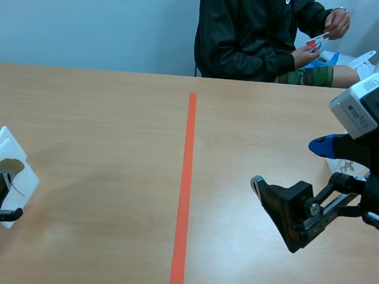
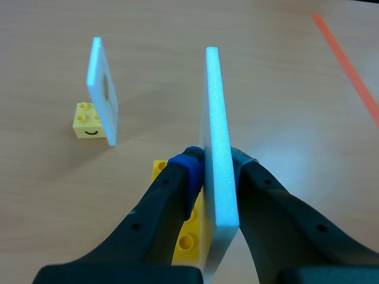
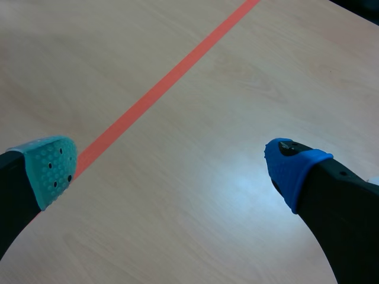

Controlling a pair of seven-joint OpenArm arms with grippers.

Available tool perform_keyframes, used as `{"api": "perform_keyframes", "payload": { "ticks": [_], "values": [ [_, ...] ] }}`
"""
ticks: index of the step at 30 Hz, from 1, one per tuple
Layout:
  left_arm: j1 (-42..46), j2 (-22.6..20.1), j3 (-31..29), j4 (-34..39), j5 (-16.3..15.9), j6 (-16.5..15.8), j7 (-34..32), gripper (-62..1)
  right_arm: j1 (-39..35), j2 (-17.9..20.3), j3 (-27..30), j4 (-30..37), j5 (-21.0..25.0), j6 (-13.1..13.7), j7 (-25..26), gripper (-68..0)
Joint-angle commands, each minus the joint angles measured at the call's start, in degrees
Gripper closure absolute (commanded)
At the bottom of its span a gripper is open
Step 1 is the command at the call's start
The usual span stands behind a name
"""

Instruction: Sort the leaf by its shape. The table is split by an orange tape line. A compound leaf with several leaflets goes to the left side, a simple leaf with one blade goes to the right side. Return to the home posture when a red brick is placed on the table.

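— Leaf [image 1: 10, 167]: condition and position?
— Dark olive, ragged outline, mounted on white card [image 2: 218, 148]; far left of table [image 1: 113, 124], well left of tape line [image 1: 186, 180]. Single or compound: not discernible.
— Left end effector [image 2: 214, 161]?
— Closed on card, upright on yellow brick [image 2: 186, 236]; second card [image 2: 102, 89] standing ahead.
— Right end effector [image 3: 172, 168]?
— Spread wide, gripping nothing, above table right of tape line.
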Motion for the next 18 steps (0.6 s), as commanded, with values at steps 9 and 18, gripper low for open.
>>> {"api": "perform_keyframes", "payload": {
  "ticks": [9,18],
  "values": [
    [-7.7,-0.2,0.2,-11.6,-0.2,1.9,-7.4,-4.0,0.2,0.2,0.3,0.2,0.2,-0.2,0.9,-67.9],
    [-11.8,-0.2,0.2,-18.5,-0.2,2.6,-10.8,-4.0,0.2,0.2,0.3,0.2,0.2,-0.2,1.1,-67.9]
  ]
}}
